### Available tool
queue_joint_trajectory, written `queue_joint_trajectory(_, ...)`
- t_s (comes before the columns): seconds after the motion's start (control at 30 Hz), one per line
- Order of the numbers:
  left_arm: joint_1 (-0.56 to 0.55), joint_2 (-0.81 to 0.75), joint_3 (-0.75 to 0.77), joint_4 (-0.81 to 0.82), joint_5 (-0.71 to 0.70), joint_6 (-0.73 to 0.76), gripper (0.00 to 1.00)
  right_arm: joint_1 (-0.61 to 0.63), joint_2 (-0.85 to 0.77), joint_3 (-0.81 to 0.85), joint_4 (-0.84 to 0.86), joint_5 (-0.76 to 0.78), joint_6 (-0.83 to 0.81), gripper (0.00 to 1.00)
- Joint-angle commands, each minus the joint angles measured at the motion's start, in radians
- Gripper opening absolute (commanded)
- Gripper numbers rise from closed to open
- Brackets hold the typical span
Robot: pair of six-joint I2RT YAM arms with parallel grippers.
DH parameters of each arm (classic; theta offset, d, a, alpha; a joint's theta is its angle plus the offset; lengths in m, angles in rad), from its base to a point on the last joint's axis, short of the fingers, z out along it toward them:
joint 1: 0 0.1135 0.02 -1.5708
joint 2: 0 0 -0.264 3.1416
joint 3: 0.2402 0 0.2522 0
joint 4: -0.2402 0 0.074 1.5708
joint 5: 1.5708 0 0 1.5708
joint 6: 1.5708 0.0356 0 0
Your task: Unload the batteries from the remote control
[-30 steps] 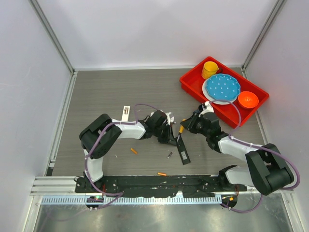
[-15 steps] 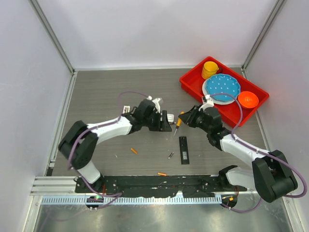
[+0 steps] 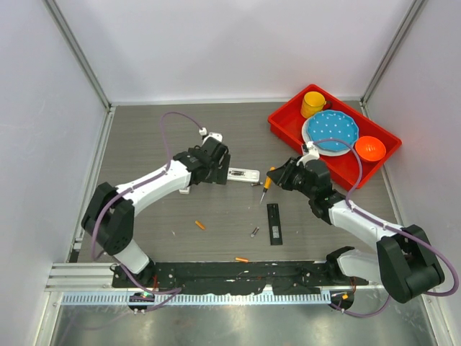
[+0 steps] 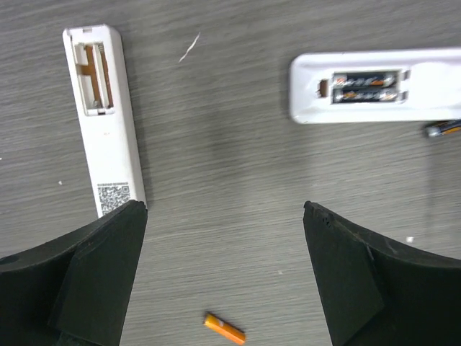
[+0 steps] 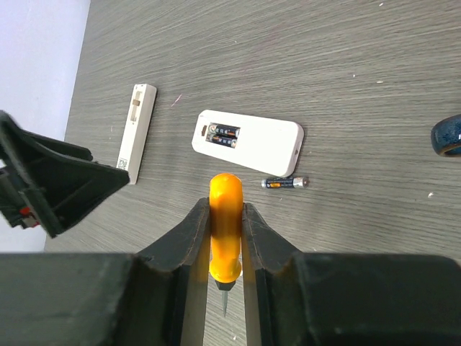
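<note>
A white remote control (image 4: pixel 374 86) lies face down with its back open, and two dark batteries (image 4: pixel 367 86) sit in its compartment. In the top view this remote (image 3: pixel 243 174) lies just right of my left gripper (image 3: pixel 220 171), whose jaws stand open and empty (image 4: pixel 225 209). Loose batteries lie on the table: a dark one (image 5: pixel 285 183) beside the remote, an orange one (image 4: pixel 225 329), another dark one (image 3: pixel 254 231) and an orange one (image 3: pixel 241 259). My right gripper (image 5: pixel 225 209) is shut on an orange-handled screwdriver (image 5: pixel 227 231), tip down, just right of the remote.
A slim white remote (image 4: pixel 101 119) with an empty open compartment lies left of the left gripper. A black remote (image 3: pixel 274 222) lies nearer the arm bases. A red tray (image 3: pixel 284 130) with a yellow cup, blue plate and orange bowl stands at the back right.
My left gripper has opened and drawn back up and to the left, leaving the white remote lying on the table. The right gripper lifted the screwdriver off the black remote, then held still.
</note>
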Motion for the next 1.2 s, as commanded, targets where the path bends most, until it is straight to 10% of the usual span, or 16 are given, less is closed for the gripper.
queue_joint_trajectory(0.0,0.001,0.054,0.031,-0.04,-0.042,0.108,0.93,-0.005,-0.02,0.009,0.029,-0.006,-0.026,0.01)
queue_joint_trajectory(0.53,0.05,0.367,0.338,0.003,0.436,0.639,0.95,-0.069,-0.066,-0.008,-0.015,-0.038,-0.049,0.01)
queue_joint_trajectory(1.17,0.11,0.487,0.314,-0.035,0.73,0.622,0.83,-0.097,-0.066,-0.022,-0.012,-0.06,-0.051,0.01)
